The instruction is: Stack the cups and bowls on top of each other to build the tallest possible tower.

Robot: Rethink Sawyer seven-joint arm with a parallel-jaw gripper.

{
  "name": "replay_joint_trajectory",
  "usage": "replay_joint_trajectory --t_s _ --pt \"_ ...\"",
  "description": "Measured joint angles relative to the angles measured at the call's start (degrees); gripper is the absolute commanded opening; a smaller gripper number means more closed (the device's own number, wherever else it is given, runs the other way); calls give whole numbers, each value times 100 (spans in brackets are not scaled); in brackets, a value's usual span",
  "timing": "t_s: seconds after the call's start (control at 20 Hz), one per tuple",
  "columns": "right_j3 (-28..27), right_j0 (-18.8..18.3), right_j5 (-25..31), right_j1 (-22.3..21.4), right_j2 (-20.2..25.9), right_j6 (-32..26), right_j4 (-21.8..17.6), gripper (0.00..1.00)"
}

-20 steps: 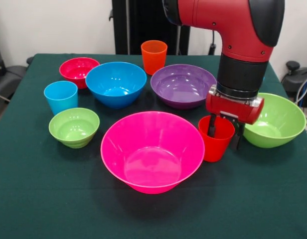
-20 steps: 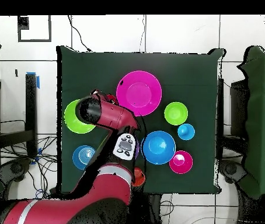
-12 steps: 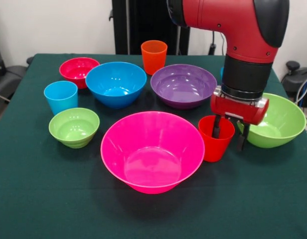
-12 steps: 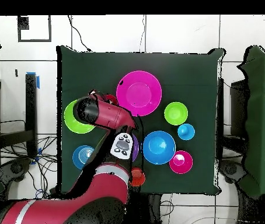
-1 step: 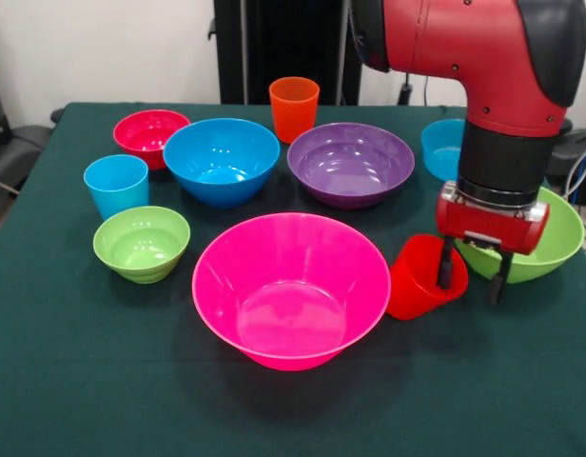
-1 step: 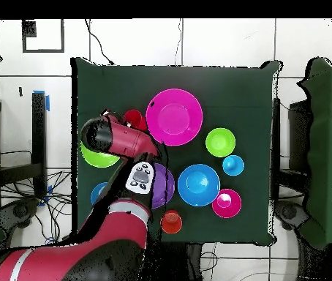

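In the front view my gripper (image 5: 472, 278) is open, one finger inside the red cup (image 5: 419, 278) and the other outside it, in front of the large lime bowl (image 5: 552, 240). The red cup leans tilted, its mouth toward the gripper. The hot pink bowl (image 5: 291, 286) sits beside it. Farther back are the purple bowl (image 5: 350, 162), blue bowl (image 5: 221, 157), small blue bowl (image 5: 441, 148), crimson bowl (image 5: 150, 131), orange cup (image 5: 294, 107), light blue cup (image 5: 116, 184) and small lime bowl (image 5: 141, 243). No tower is in view; each piece sits alone. From overhead the arm hides the gripper beside the red cup (image 6: 134, 118).
A dark green cloth (image 5: 103, 381) covers the table. A black post (image 5: 245, 48) stands behind the table. In the overhead view my arm (image 6: 125, 183) crosses the large lime bowl (image 6: 94, 156) and part of the purple bowl (image 6: 163, 186).
My gripper has moved to the picture's right in the front view. The red cup went with it and tipped from upright to leaning. The small blue bowl has come into view behind the arm.
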Motion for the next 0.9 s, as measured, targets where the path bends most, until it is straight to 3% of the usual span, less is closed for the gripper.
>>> replay_joint_trajectory --t_s 0.9 --pt "-234 130 -1 222 -156 67 95 100"
